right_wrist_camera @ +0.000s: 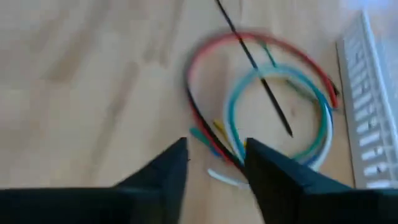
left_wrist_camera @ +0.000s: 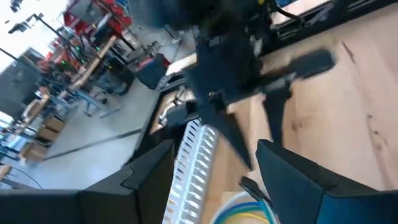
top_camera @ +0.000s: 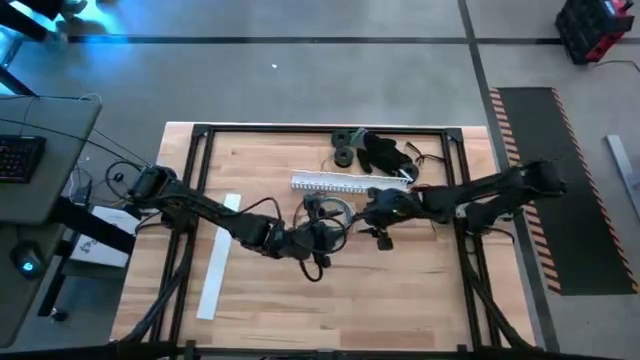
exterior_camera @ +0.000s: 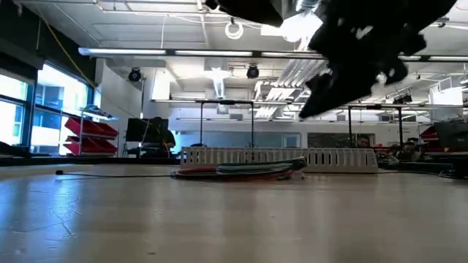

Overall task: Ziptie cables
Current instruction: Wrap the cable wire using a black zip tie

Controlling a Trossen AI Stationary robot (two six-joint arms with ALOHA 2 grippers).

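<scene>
Hovering both grippers, left [top_camera: 322, 238] and right [right_wrist_camera: 214, 163], fingers parted and empty, over the coiled cables [right_wrist_camera: 261, 99] at mid-table just near of the white duct [top_camera: 350, 183], we judge gathering comes next.

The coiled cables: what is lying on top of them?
A thin black strip, likely a ziptie, lies across the cables. The right gripper, fingers open, covers the loop's near edge.

Both claws [top_camera: 322, 240] [top_camera: 372, 222] open, mid-table.
</scene>
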